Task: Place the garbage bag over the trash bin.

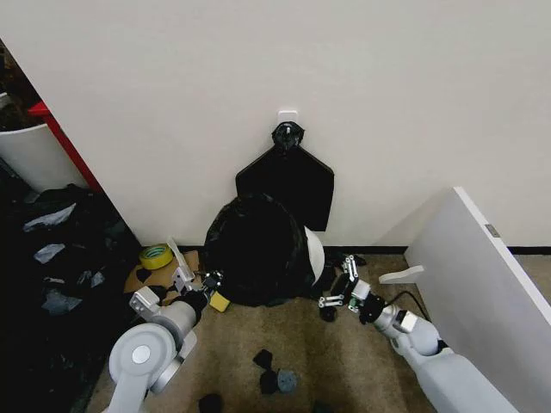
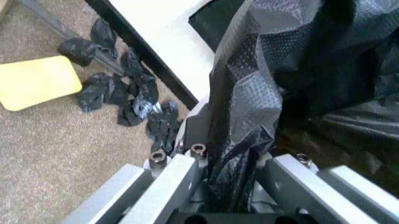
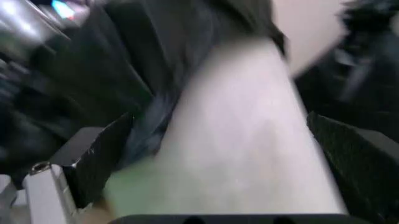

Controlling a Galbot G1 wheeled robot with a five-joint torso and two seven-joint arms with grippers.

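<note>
Left gripper [image 2: 234,186] clamped on crinkled, dimpled black garbage bag [image 2: 262,88]; right gripper [image 3: 212,154] spread beside smooth cream trash bin [image 3: 243,140].

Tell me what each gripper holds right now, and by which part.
Left gripper: a bunched fold of the garbage bag, low on its side. Right gripper: open, facing the trash bin, not clamped.

- Left arm comes up from the lower left of the head view, elbow low, left gripper [image 1: 205,282] reaching toward centre frame, fingers pinched tight on black film.
- Right arm enters from the lower right, right gripper [image 1: 337,288] angled up-left, fingers spread apart.
</note>
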